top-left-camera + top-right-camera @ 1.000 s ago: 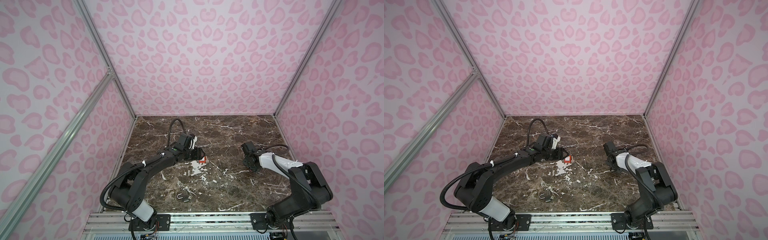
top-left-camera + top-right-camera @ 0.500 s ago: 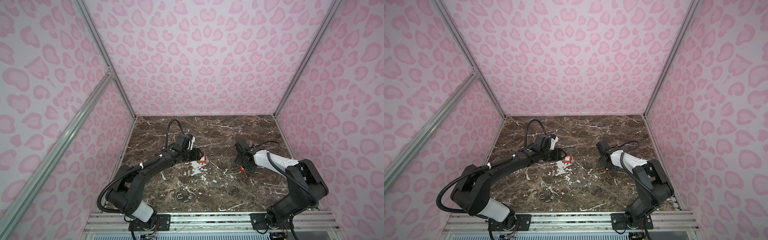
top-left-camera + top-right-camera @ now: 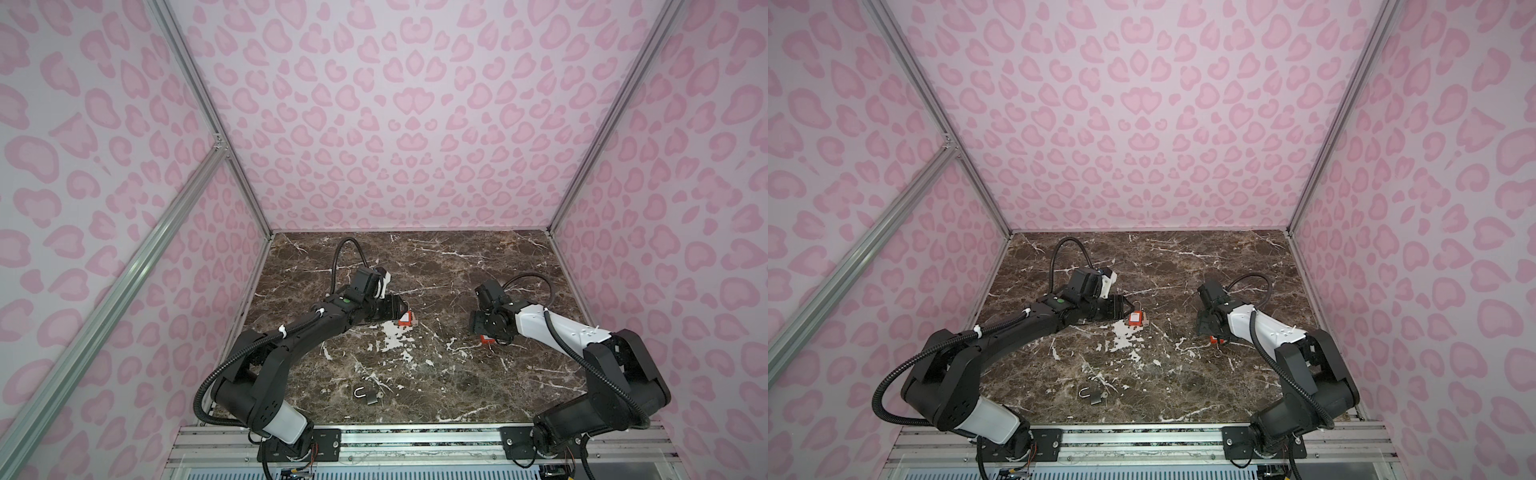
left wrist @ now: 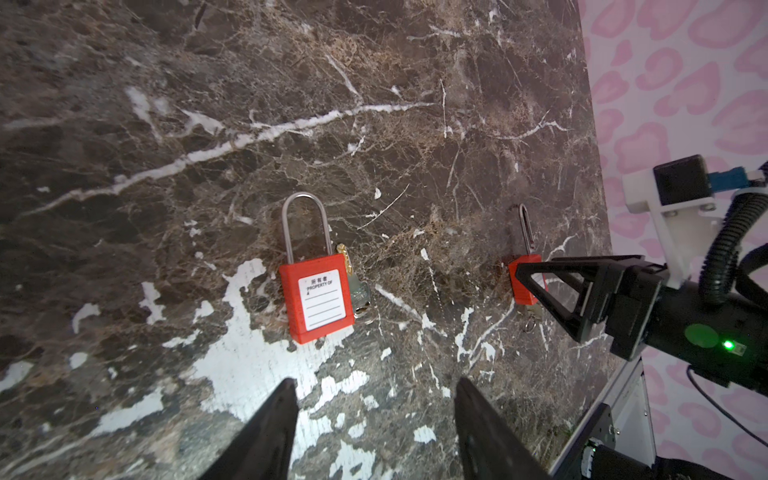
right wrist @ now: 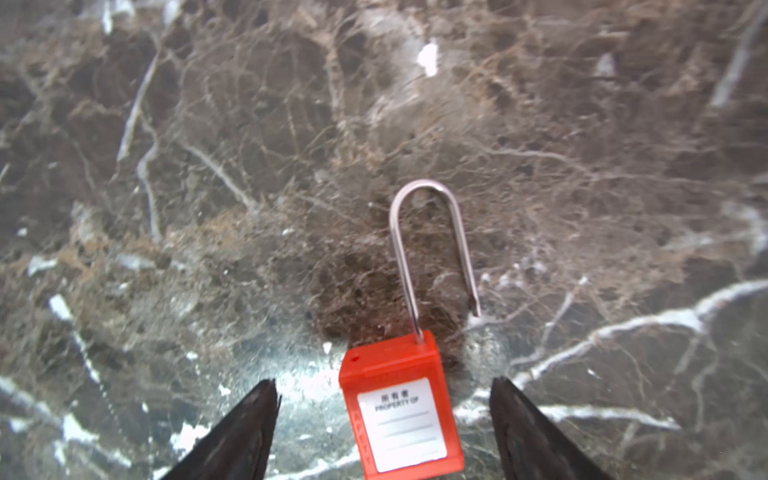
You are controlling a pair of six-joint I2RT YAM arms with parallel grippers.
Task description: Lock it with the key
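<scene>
Right gripper [image 5: 384,381], fingers [image 5: 249,432] spread and empty, brackets the unlatched padlock [image 5: 401,419]. Its shackle [image 5: 424,185] points away. Left gripper [image 4: 376,380] is likewise released.

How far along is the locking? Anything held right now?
Done: the closed red padlock lies with its shackle apparently seated, a key beside it. In hand: nothing. The left gripper and right gripper are both open, and the right one straddles the open red padlock, whose shackle has one leg free. Left: close and lock that one. The small grey padlock near the front also looks open.
</scene>
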